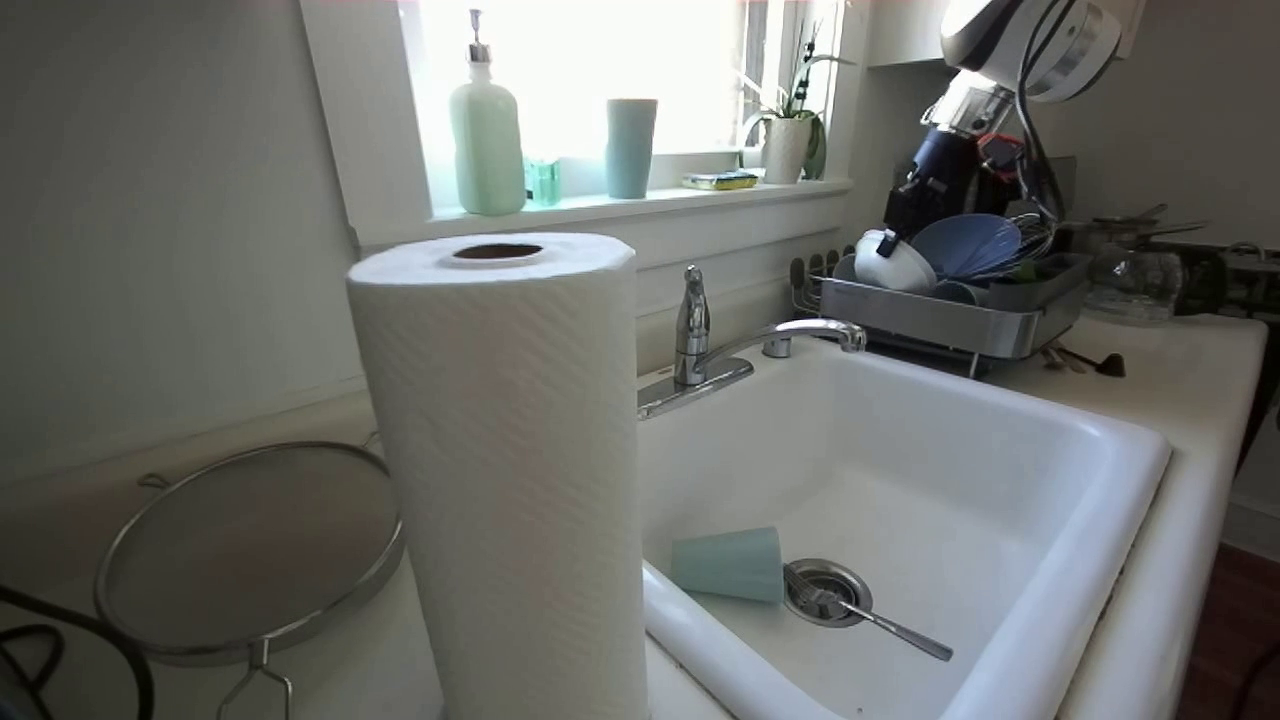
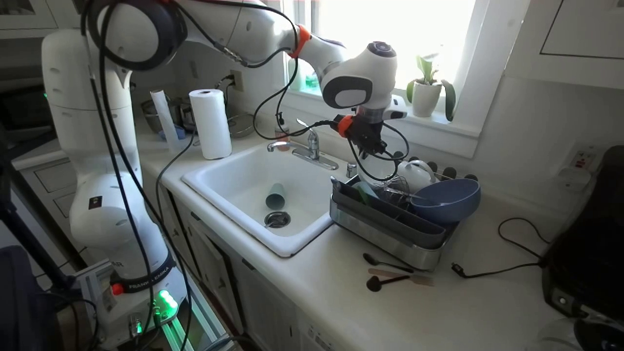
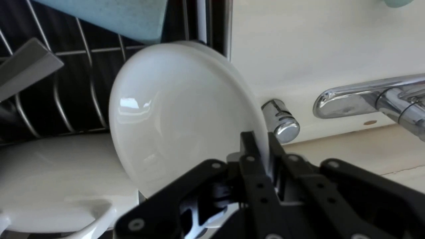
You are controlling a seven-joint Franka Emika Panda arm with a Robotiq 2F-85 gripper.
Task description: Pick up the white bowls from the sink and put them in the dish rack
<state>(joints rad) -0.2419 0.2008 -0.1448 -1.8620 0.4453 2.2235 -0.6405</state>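
Hand (image 3: pixel 260 142), almost closed, pinches white bowl (image 3: pixel 186 109) by rim. Bowl tilts at dish rack (image 1: pixel 920 312) edge beside sink (image 1: pixel 1100 515); let go early, might slide in.

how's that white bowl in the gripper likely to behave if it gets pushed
The white bowl is probably slippery, given the reflections on its glossy surface. Pinched by one edge in the gripper, it may swivel. Its smooth rim suggests stiff ceramic, so it could chip against the metal dish rack.
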